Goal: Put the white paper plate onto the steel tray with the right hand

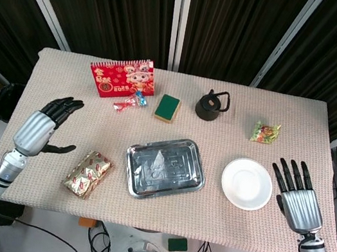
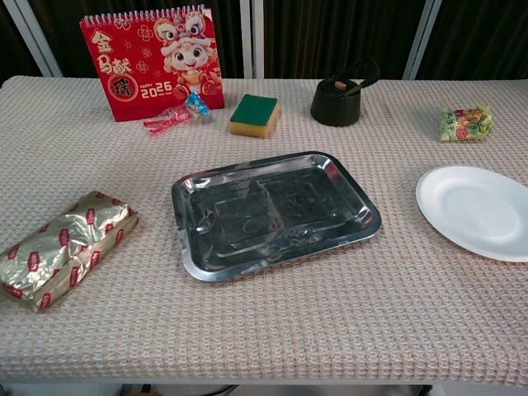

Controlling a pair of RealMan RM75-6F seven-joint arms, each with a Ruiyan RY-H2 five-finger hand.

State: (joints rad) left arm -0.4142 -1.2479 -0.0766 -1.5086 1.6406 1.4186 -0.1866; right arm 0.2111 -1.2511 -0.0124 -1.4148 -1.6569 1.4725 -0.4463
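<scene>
- Right hand (image 1: 296, 195) sits just off the plate's (image 1: 247, 183) 3 o'clock, fingers spread, holding nothing.
- Plate lies on the table at the tray's (image 1: 164, 168) 3 o'clock, apart from it.
- Left hand (image 1: 41, 126) is empty, fingers apart, at the tray's 9 o'clock.

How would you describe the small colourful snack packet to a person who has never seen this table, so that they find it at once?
Start at the steel tray in the middle of the table, then move to the white paper plate on its right. Just behind the plate, toward the dark curtain, lies the snack packet. It is small and clear, with green, orange and red contents, unlike the black teapot to its left.
</scene>
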